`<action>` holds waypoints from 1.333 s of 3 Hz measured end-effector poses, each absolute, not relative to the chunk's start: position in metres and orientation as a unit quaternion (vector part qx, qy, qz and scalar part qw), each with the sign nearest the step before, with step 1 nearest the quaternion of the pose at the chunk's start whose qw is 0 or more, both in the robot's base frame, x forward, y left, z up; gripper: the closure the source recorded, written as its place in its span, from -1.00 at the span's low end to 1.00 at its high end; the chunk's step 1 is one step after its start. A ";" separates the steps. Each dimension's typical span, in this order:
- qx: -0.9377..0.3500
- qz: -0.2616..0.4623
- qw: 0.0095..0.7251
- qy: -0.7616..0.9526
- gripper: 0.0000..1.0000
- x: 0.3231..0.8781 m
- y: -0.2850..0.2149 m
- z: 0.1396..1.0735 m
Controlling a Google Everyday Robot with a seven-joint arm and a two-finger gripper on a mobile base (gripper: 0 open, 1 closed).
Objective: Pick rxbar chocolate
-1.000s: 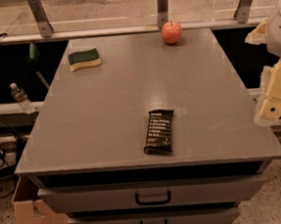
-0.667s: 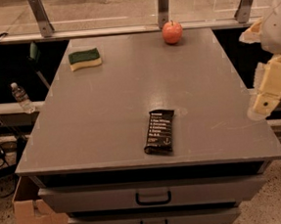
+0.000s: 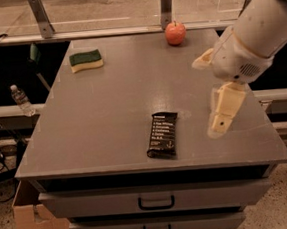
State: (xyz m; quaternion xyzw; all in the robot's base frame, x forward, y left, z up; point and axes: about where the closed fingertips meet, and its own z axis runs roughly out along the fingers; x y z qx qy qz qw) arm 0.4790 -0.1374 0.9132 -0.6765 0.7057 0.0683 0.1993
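Observation:
The rxbar chocolate point(image 3: 163, 134) is a flat black bar with rows of white text. It lies near the front edge of the grey table point(image 3: 108, 114), its long side running front to back. My gripper point(image 3: 222, 115) hangs from the white arm at the right, above the table's right part. It is to the right of the bar, about a bar's length away, and holds nothing that I can see.
A red apple point(image 3: 175, 33) stands at the table's back edge. A green and yellow sponge point(image 3: 86, 60) lies at the back left. Drawers point(image 3: 156, 201) are below the front edge. A water bottle point(image 3: 21, 100) and a cardboard box point(image 3: 29, 217) are on the left.
The arm and gripper have moved left, from beyond the table's right edge to over its right part, closer to the bar. The bar, apple and sponge have not moved.

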 end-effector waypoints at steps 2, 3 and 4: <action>-0.705 0.132 0.196 0.669 -1.00 0.468 -0.090 0.861; -0.707 0.156 0.197 0.661 -1.00 0.464 -0.067 0.843; -0.705 0.177 0.196 0.658 -0.66 0.463 -0.043 0.831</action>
